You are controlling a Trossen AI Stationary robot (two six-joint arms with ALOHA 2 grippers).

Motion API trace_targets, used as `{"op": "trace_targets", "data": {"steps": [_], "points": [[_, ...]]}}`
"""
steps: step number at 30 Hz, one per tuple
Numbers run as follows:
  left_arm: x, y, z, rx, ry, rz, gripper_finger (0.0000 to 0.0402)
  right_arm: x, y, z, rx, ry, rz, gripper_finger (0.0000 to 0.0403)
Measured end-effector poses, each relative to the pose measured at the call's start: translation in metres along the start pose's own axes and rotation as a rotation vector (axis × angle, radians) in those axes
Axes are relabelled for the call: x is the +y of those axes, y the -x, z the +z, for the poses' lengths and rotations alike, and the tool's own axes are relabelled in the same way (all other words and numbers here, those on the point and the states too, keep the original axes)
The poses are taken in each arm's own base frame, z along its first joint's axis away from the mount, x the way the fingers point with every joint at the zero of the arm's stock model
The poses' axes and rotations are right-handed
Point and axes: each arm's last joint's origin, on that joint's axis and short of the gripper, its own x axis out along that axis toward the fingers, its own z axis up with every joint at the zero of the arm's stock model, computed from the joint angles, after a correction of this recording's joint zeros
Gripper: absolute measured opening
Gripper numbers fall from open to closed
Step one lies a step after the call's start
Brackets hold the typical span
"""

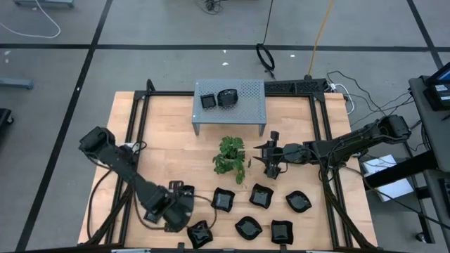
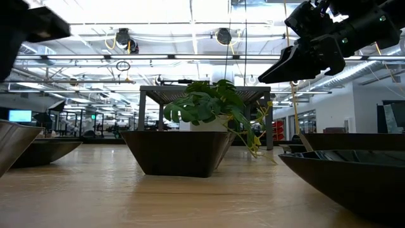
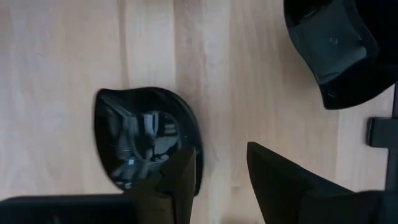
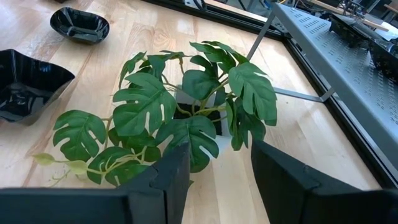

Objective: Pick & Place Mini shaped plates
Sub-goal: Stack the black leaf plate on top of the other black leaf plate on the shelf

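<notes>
The left end effector (image 1: 184, 211), fingers spread and empty, hangs over the nearest plate (image 1: 200, 233), far from the plant (image 1: 232, 157); one finger overlaps its rim.

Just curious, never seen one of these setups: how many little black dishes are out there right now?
9. Two sit on the grey shelf. Seven lie along the table's near edge. The left arm may hide others.
</notes>
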Motion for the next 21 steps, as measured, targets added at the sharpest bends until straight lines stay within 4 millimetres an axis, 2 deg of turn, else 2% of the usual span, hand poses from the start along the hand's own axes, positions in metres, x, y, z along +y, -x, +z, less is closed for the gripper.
{"op": "trace_targets", "data": {"steps": [6,14,21], "points": [[-0.009,-0.008,-0.014,-0.017,0.01,0.01,0.015,0.0,0.0,0.0,0.0,0.0,0.0,0.0157],[-0.003,-0.022,-0.028,0.016,-0.02,0.069,0.015,0.0,0.0,0.0,0.0,0.0,0.0,0.0157],[-0.003,-0.032,-0.031,-0.012,-0.012,0.043,0.015,0.0,0.0,0.0,0.0,0.0,0.0,0.0157]]}}
